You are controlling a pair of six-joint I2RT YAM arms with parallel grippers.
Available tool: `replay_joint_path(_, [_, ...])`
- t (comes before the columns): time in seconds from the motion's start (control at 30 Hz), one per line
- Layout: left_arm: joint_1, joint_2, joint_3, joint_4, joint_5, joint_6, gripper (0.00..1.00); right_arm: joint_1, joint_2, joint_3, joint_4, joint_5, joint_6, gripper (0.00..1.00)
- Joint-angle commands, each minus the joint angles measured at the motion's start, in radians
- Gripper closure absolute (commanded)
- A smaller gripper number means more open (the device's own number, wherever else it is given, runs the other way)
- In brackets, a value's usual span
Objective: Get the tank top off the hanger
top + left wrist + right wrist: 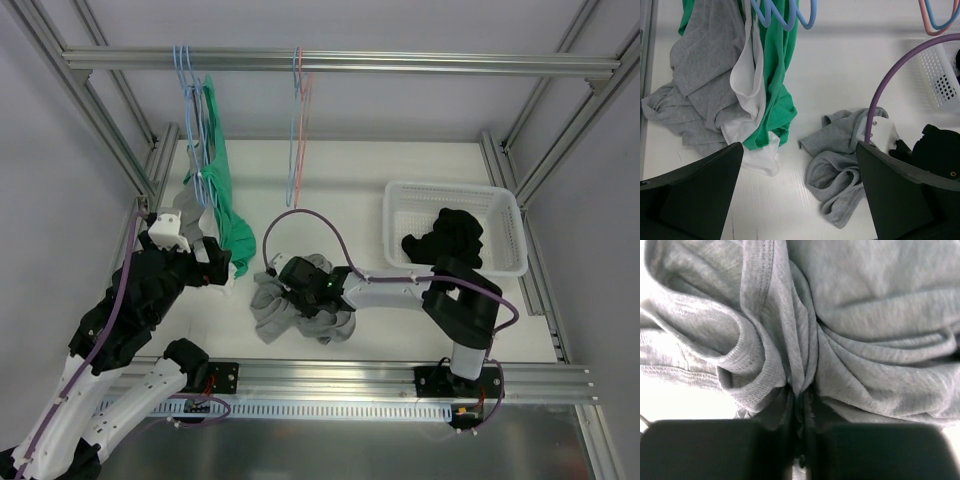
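Observation:
A grey tank top [272, 308] lies crumpled on the white table, off any hanger. My right gripper [302, 290] is down on it; in the right wrist view its jaws [801, 407] are shut on a pinched fold of the grey fabric [865, 315]. A blue hanger [190, 75] on the rail carries a green tank top [226, 195], with grey [705, 75] and white [752, 75] garments beside it. My left gripper [214, 264] stands open below these, holding nothing [799, 167].
A blue and a pink bare hanger [298, 120] hang mid-rail. A white basket [400, 215] at the right holds a black garment [450, 240]. A purple cable [890, 70] arcs over the right arm. Aluminium frame posts line both sides.

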Motion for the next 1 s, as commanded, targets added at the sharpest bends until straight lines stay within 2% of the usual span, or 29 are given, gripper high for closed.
replay_joint_path(0.0, [-0.006,-0.013,-0.006,0.012,-0.029,0.010,0.01,0.018,-0.077,-0.062,-0.096,0.063,0.015,1.00])
replay_joint_path(0.47, [-0.007,-0.050,-0.014,0.014,-0.073,-0.007,0.01,0.038,-0.549,-0.112,-0.123,0.238,0.032,1.00])
replay_joint_path(0.7, [-0.006,-0.061,-0.015,0.012,-0.093,-0.013,0.01,0.040,-0.671,0.006,-0.240,0.302,-0.040,1.00])
replay_joint_path(0.97, [-0.006,-0.073,-0.021,0.012,-0.115,-0.017,0.01,0.040,-0.695,0.288,-0.395,0.431,-0.175,1.00])
